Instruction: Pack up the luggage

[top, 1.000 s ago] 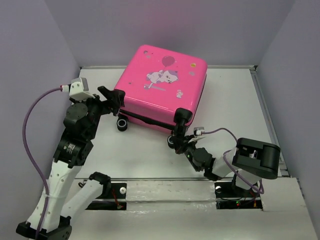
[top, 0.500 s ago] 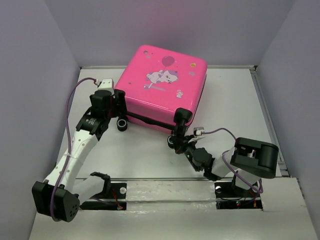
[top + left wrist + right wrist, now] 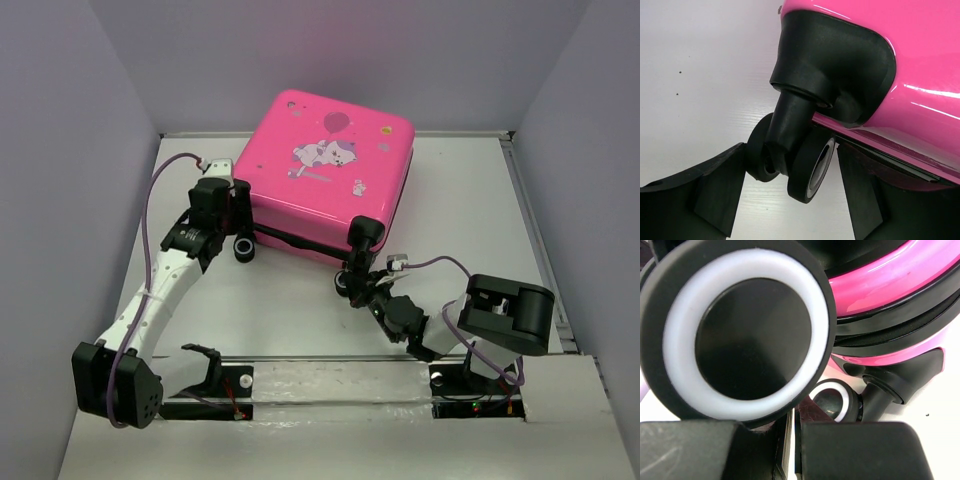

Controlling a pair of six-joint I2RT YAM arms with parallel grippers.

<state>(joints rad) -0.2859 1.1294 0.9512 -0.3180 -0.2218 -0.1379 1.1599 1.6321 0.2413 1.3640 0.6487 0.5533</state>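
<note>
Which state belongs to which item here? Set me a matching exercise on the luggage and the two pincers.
Items:
1. luggage
2. left pincer
3. right pincer

States:
A. shut, close up against the right corner wheel
B. closed, lying flat, printed side up
C. open, one finger on either side of the left corner wheel

Pairs: 1-B, 2-C, 3-A
</note>
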